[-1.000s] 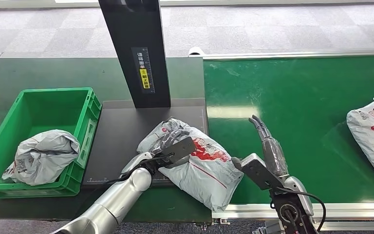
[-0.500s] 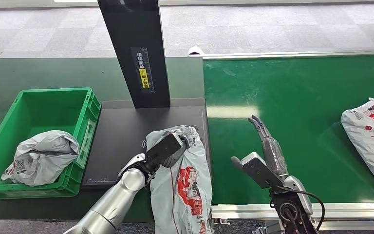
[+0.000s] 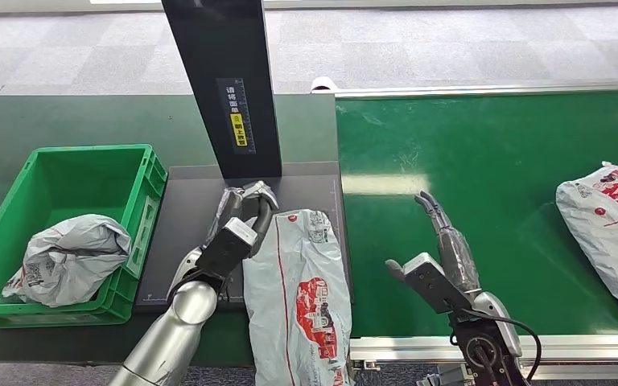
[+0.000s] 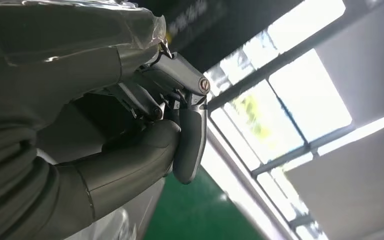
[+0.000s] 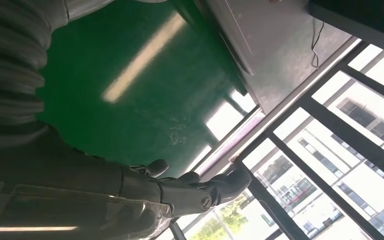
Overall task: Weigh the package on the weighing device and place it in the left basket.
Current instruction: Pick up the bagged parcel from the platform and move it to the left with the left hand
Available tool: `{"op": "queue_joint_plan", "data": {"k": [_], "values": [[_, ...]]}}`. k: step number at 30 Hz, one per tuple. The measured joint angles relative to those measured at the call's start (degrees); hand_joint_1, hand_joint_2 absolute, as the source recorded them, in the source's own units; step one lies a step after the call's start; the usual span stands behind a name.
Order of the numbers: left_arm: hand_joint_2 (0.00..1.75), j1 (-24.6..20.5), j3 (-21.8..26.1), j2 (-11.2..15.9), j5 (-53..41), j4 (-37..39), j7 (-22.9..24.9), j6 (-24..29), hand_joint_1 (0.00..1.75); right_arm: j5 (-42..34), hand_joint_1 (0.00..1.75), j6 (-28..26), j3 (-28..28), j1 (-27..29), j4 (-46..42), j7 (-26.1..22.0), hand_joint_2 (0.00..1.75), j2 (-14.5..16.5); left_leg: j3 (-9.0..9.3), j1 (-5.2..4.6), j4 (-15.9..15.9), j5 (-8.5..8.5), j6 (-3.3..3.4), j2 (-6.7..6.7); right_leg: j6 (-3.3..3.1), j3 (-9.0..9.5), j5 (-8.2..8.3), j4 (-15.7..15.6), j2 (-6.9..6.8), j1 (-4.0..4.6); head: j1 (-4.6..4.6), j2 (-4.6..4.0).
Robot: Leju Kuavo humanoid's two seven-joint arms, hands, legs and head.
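Package [image 3: 298,301], grey with red print, lay lengthwise just to the right of the left hand [image 3: 237,229], its far end on the dark weighing device [image 3: 193,233] and its near end hanging past the table's front edge. The left hand rested above the scale plate beside the package's upper left edge; its fingers [image 4: 190,135] were curled in toward the thumb with nothing between them. The right hand [image 3: 438,257] hovered over the green belt [image 3: 491,153], well to the right of the package, fingers apart and stretched forward, holding nothing. Left of the left hand stood the green basket [image 3: 141,173], a crumpled grey bag [image 3: 68,257] inside it. Far to the right of the right hand, a second package [image 3: 607,229] lay on the belt. Beyond the left hand rose the scale's black post [image 3: 221,80].
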Motion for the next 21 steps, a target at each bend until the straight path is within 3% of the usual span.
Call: {"op": "queue_joint_plan", "data": {"k": [2,3,6,7,10,12,21], "values": [[1.75,0.7,0.5,0.6,-1.5,-3.2,-0.6,3.9,1.75,-0.1,0.00,-0.1,-0.1,0.2,-0.2,0.0,1.75,-0.1,0.00,0.00,0.0,0.00,0.00,0.00,0.00,-0.01,0.00,0.0,0.00,0.00,-0.01,0.00],[1.75,0.9,0.8,1.0,-1.7,-4.7,-0.8,4.8,1.61,-0.1,0.00,-0.1,-0.2,0.3,-0.2,-0.1,1.75,-0.1,0.00,0.00,0.0,0.00,0.00,0.00,0.00,-0.01,-0.01,0.0,0.00,0.00,-0.01,0.00],[1.75,1.2,1.6,2.2,-0.3,-8.0,0.2,1.0,0.30,-0.4,0.00,-0.3,-0.2,0.6,-0.3,-0.3,1.75,-0.5,-0.01,0.00,0.0,0.00,0.00,-0.01,0.00,0.00,-0.01,0.0,-0.01,0.01,0.01,0.00],[1.75,1.2,1.7,2.7,0.6,-8.6,0.9,-2.4,0.00,-0.5,0.00,-0.3,-0.3,0.6,-0.3,-0.4,1.75,-0.7,0.00,0.00,0.0,0.00,0.00,0.00,0.00,0.00,-0.01,0.0,-0.01,0.01,0.01,0.00],[1.75,1.3,2.0,4.1,3.7,-9.3,2.2,-14.3,0.00,-0.8,0.00,-0.3,-0.3,0.6,-0.3,-0.8,1.75,-1.2,0.00,0.00,0.0,0.00,0.00,0.01,0.00,0.00,-0.01,0.0,0.00,0.00,0.01,0.00],[1.75,1.4,2.3,4.9,4.6,-9.2,2.2,-19.6,0.00,-1.0,0.00,-0.3,-0.4,0.8,-0.3,-1.0,1.75,-1.6,0.00,0.00,0.0,0.00,0.00,0.01,0.00,-0.01,0.00,0.0,0.00,0.00,0.01,0.00],[1.75,2.0,1.7,9.2,-5.2,-7.8,1.8,-24.6,0.00,-1.0,0.00,-0.3,-1.5,2.6,-1.3,-1.0,1.75,-2.7,-0.01,0.01,0.0,0.00,0.00,0.02,-0.01,-0.05,-0.02,0.0,0.00,0.02,0.00,0.00]]}}
